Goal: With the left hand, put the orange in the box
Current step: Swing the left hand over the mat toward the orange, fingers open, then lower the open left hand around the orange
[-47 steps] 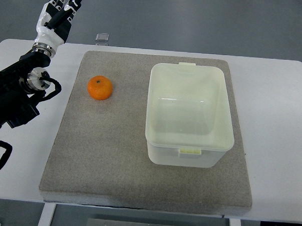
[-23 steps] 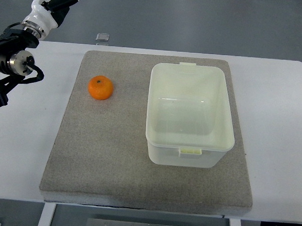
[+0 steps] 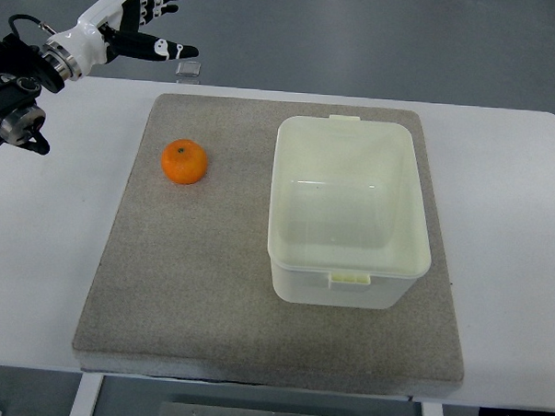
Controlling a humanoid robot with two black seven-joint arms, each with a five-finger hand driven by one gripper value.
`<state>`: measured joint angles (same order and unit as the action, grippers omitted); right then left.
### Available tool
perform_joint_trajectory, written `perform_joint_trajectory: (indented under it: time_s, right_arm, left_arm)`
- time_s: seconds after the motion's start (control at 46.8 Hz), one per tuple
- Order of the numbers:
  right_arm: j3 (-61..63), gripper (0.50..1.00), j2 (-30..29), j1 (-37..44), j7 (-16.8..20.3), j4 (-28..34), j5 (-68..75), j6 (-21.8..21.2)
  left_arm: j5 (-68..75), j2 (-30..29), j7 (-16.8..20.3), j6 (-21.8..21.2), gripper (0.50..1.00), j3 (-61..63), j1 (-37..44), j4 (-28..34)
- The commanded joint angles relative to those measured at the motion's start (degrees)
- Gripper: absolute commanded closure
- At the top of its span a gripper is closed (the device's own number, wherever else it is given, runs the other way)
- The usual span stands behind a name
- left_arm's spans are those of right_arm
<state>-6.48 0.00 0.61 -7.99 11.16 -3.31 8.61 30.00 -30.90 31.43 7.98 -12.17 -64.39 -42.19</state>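
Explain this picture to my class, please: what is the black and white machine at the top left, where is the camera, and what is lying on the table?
The camera sits on the robot itself and looks steeply down at a white table. The black and white machine is the robot's left arm, ending in a left hand with jointed fingers, much like a person's. The hand is raised at the far left corner, fingers spread, holding nothing. The right arm is out of the picture.

On the table lies a grey mat. On the mat sit an orange, towards the left, and an open, pale plastic box with nothing inside, towards the right. The two stand apart. A small clear object lies at the table's far edge; I cannot tell what it is.
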Motion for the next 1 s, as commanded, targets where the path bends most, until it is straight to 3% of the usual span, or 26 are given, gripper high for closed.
perform_joint_trajectory:
  time_s: [0.0, 0.47, 0.704, 0.982]
  right_arm:
    - [-0.02, 0.568, 0.00, 0.00, -0.01, 0.00, -0.03, 0.00]
    - [-0.02, 0.568, 0.00, 0.00, -0.01, 0.00, 0.06, 0.00]
    - [-0.02, 0.568, 0.00, 0.00, -0.01, 0.00, -0.03, 0.00]
    - [-0.02, 0.568, 0.00, 0.00, -0.01, 0.00, 0.06, 0.00]
  left_arm:
    - [8.38, -2.23, 0.38, -0.33, 0.512, 0.04, -0.04, -3.15]
    - [45.66, -13.31, 2.14, -2.80, 0.510, 0.13, -1.71, -14.67]
    - [55.77, -16.38, 2.41, 0.01, 0.510, 1.80, -1.88, -20.91]
    - [59.91, -17.35, 3.02, 4.67, 0.510, 1.97, -1.88, -21.27]
